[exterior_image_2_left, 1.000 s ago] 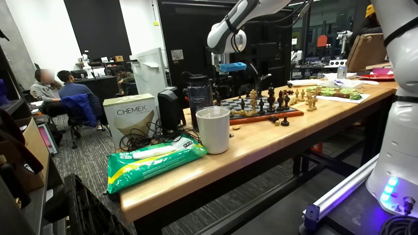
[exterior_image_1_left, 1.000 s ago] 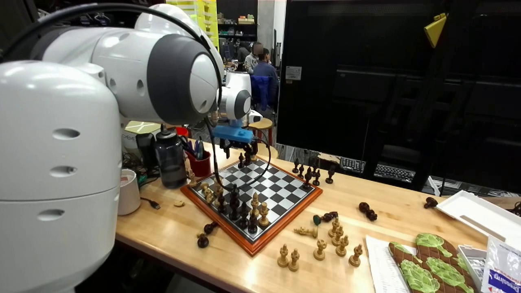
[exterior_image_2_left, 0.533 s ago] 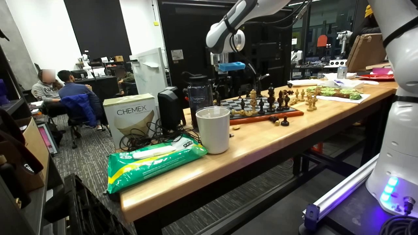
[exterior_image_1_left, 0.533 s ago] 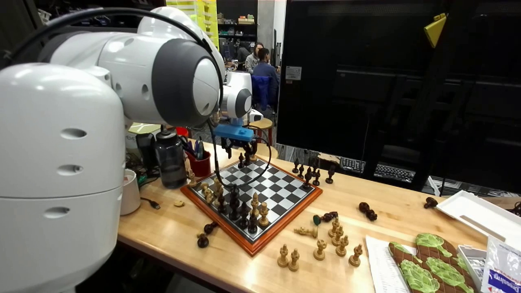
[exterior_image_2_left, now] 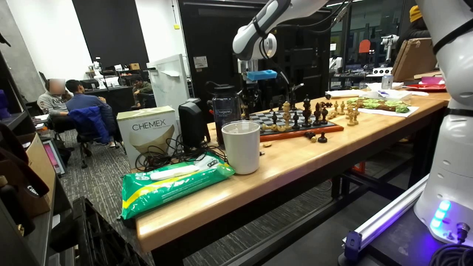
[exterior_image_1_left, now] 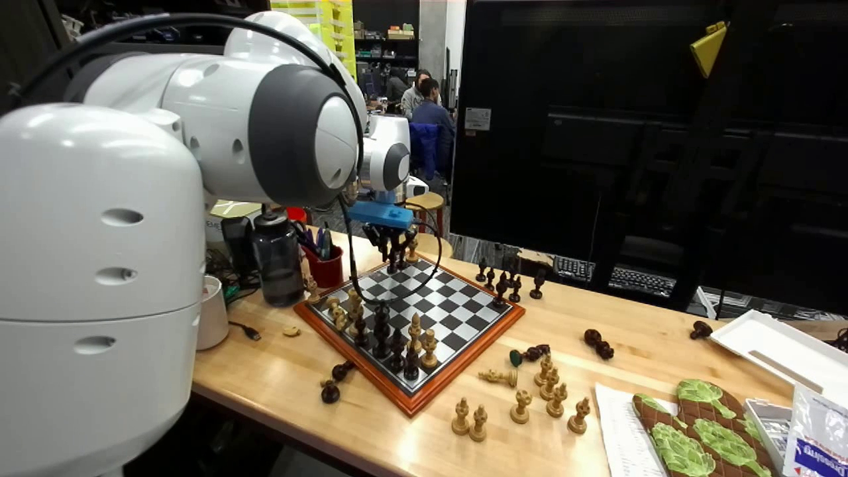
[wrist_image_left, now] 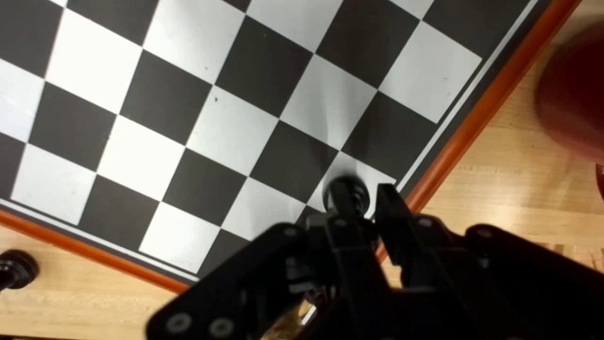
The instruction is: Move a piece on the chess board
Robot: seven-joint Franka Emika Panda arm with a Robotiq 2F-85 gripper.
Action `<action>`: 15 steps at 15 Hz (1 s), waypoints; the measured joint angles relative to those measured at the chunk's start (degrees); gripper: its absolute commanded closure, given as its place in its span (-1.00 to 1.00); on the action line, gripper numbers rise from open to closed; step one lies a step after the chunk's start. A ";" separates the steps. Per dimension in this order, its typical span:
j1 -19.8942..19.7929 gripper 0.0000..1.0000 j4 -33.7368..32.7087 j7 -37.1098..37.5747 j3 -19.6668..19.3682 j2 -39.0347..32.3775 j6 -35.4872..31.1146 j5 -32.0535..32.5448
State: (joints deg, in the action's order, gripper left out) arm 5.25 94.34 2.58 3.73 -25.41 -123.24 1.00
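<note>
The chess board, checkered in a reddish-brown frame, lies on the wooden table with dark and light pieces along its sides. At its far corner my gripper points down, its jaws drawn close around a dark piece. In the wrist view that piece's round base sits upright on a white edge square. A narrow gap separates the fingertips there, and the piece's dark upper part lies within it. Whether both fingers touch the piece is too dark to see. A light piece stands close by the gripper.
A red cup of pens and a dark bottle flank the board near the gripper. Tall pieces crowd the board's near side. Several light pieces stand on the table, with an oven mitt beyond.
Over the last half second the jaws have drawn together around the dark piece; before, they stood wide. The arm shifted slightly earlier and now barely moves. The board's pieces look unmoved.
</note>
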 measured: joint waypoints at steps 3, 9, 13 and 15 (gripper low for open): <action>0.12 1.00 -0.05 0.00 0.00 0.00 0.01 0.00; 0.20 0.47 -0.30 0.00 0.03 0.44 0.14 0.00; 0.19 0.04 -0.30 0.00 0.03 0.86 0.97 -0.03; 0.19 -0.24 -0.30 0.00 0.03 0.86 1.23 -0.07</action>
State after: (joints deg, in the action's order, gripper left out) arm 5.44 94.05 2.58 3.76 -24.55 -122.01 0.93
